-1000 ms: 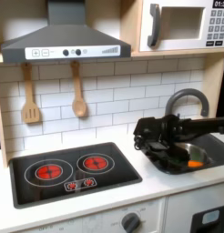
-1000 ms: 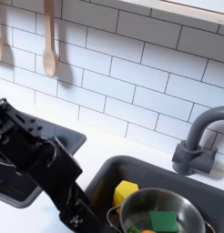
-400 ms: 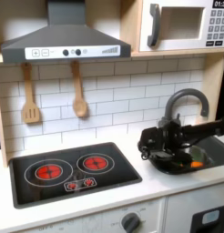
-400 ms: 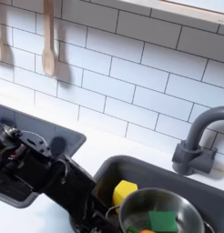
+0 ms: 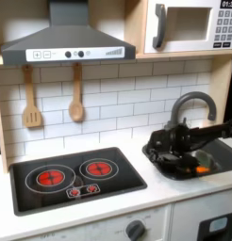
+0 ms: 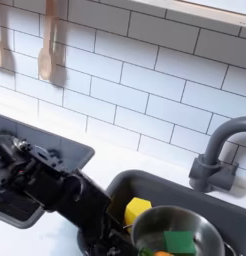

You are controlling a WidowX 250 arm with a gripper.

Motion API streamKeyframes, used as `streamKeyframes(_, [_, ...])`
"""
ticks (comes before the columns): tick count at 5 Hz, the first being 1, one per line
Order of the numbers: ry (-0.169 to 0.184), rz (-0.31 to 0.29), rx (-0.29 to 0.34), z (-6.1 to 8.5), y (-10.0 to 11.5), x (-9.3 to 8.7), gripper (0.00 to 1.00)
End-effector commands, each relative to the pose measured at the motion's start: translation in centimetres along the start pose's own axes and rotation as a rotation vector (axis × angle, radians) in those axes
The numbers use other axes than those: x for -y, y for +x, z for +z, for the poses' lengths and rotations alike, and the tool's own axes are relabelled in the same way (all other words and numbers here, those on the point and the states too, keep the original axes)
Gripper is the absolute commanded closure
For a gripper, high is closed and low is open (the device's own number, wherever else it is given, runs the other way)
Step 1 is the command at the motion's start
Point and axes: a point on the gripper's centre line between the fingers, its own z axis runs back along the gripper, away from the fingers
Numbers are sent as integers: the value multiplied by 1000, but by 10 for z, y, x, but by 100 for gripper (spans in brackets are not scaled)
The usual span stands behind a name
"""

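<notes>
Gripper [image 5: 157,151] positioned at the left edge of the sink [image 5: 220,151], low over the tabletop [image 5: 137,193]. State of the fingers: cannot tell; hidden behind the arm body. Yellow block [image 6: 138,212] located inside the sink, beside the metal bowl [image 6: 175,232] holding a green piece [image 6: 179,243].
</notes>
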Motion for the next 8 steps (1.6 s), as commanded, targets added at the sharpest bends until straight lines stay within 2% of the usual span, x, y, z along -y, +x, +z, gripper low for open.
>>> streamKeyframes(1, [76, 15, -21, 4, -9, 3, 0])
streamKeyframes(2, [112, 38, -15, 10, -9, 2, 100])
streamKeyframes(3, [173, 92, 8, 34, -17, -4, 100])
streamKeyframes(4, [240, 105, 23, 49, 3, -23, 100])
streamKeyframes(5, [244, 112, -43, 63, 8, -16, 100])
streamKeyframes(6, [292, 129, -90, 81, 11, -20, 100])
streamKeyframes(7, [412, 115, -96, 108, 25, -25, 100])
streamKeyframes(8, [531, 120, -148, 133, 34, -33, 100])
